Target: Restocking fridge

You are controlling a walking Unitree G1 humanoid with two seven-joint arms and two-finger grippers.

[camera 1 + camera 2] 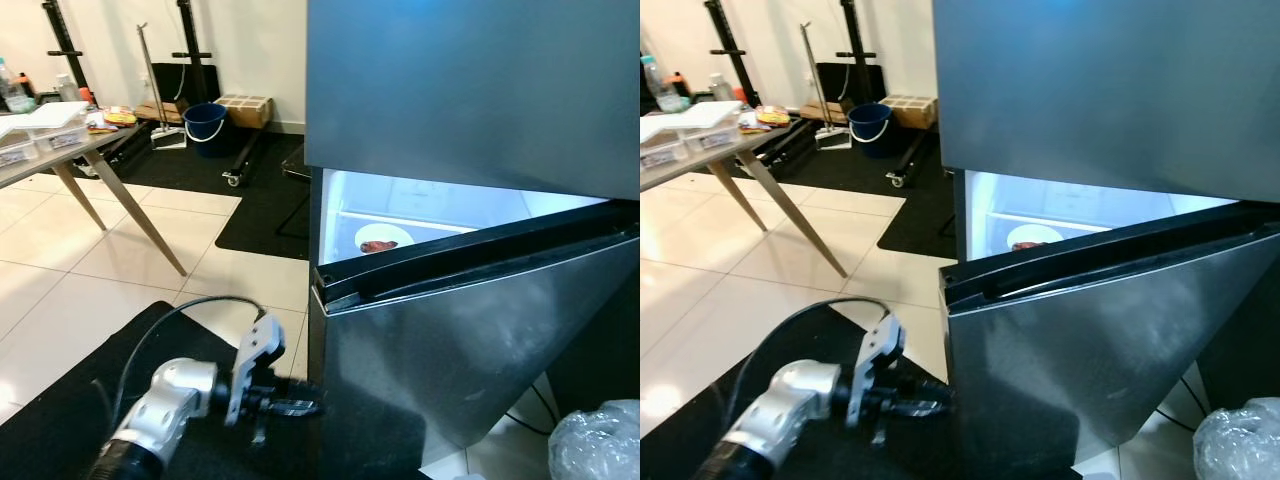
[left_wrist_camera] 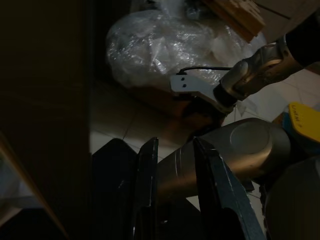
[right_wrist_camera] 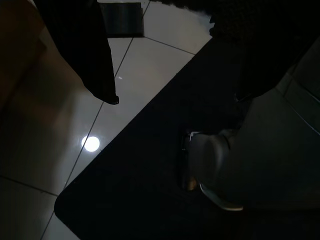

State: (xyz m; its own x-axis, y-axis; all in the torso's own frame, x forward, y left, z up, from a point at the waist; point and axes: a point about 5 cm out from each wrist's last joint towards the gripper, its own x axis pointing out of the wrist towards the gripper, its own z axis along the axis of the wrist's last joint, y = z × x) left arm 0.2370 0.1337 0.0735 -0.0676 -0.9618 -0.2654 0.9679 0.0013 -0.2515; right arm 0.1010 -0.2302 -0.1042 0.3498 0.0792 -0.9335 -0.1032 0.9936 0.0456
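A dark grey fridge (image 1: 470, 80) stands before me, its upper door closed. The lower door (image 1: 470, 330) is swung partly out, and the lit compartment behind it holds a white plate (image 1: 383, 238) with something reddish on it. My left gripper (image 1: 290, 405) sits low against the left edge of that door. In the left wrist view its black fingers (image 2: 147, 190) stand slightly apart with nothing between them. My right gripper (image 3: 175, 75) hangs over the floor, its fingers (image 3: 95, 60) spread wide and empty. A crumpled clear plastic bag (image 1: 600, 445) lies at the lower right.
A table (image 1: 60, 150) with containers stands at the left. Behind it are a blue bucket (image 1: 205, 122), a cardboard box (image 1: 245, 108) and black stands. Black mats (image 1: 60, 420) cover parts of the white tile floor (image 1: 60, 290). My foot (image 3: 210, 165) rests on a mat.
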